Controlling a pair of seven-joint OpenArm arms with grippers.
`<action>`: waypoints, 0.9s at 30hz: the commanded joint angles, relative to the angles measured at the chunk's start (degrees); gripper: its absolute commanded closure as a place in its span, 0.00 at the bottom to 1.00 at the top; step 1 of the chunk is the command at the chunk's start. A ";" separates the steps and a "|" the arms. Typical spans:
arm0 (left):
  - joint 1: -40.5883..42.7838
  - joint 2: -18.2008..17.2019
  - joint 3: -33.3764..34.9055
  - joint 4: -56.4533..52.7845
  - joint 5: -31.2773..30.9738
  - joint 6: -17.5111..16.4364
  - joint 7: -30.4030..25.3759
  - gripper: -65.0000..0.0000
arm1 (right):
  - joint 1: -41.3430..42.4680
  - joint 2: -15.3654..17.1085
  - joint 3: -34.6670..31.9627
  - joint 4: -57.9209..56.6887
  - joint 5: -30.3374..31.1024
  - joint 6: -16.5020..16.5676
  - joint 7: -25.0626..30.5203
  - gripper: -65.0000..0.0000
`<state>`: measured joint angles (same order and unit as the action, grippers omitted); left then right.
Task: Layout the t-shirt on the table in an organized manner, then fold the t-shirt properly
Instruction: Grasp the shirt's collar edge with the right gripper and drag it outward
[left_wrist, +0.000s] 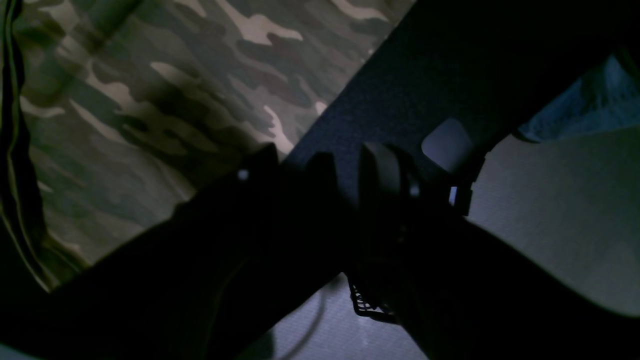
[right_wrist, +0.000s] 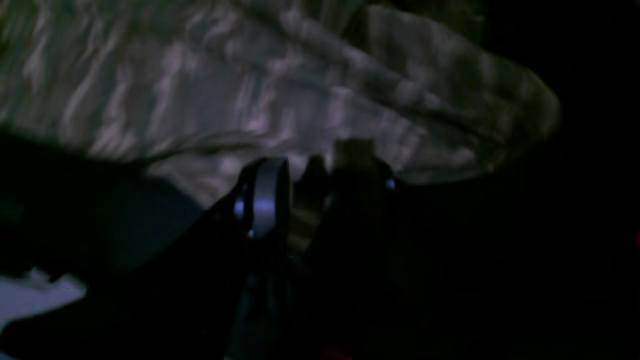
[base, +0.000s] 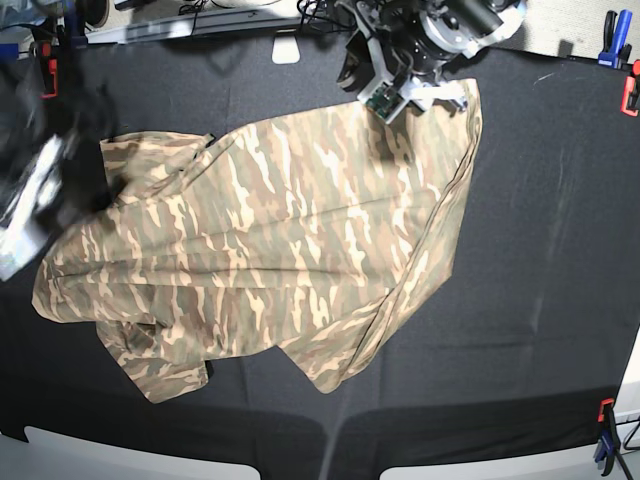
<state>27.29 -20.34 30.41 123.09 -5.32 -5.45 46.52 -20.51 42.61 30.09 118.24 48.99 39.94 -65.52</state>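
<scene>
The camouflage t-shirt (base: 280, 240) lies spread over the middle of the black table (base: 560, 250), with folds at its lower left and along its right side. My left gripper (left_wrist: 345, 172) is near the table's back edge (base: 352, 72), just beside the shirt's far edge (left_wrist: 150, 100). Its jaws stand slightly apart with only dark table showing between them. My right gripper (right_wrist: 310, 200) is a blur at the shirt's left edge (base: 80, 185). It is part open above the table and holds nothing, and the shirt (right_wrist: 300, 100) shows beyond its fingers.
Orange and blue clamps (base: 607, 25) hold the cloth at the table's corners and edges. A small white patch (base: 287, 48) sits at the back edge. Pale floor (left_wrist: 550, 215) shows past the table edge in the left wrist view. Cables lie behind the table.
</scene>
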 joint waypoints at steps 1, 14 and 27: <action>0.15 0.00 0.07 0.96 -0.09 -0.20 -1.16 0.62 | -1.62 1.05 0.28 1.46 -0.20 0.06 0.87 0.66; 0.15 0.00 0.07 0.96 -0.11 -0.20 -1.16 0.62 | -13.62 2.75 -24.98 1.77 -48.98 -5.84 22.77 0.73; 0.15 -0.02 0.07 0.96 -0.11 -0.20 -1.14 0.62 | -6.82 6.10 -46.40 -10.54 -74.23 -26.53 26.77 0.53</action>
<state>27.29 -20.34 30.41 123.09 -5.37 -5.43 46.50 -27.73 47.59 -16.80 106.98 -24.34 14.28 -38.83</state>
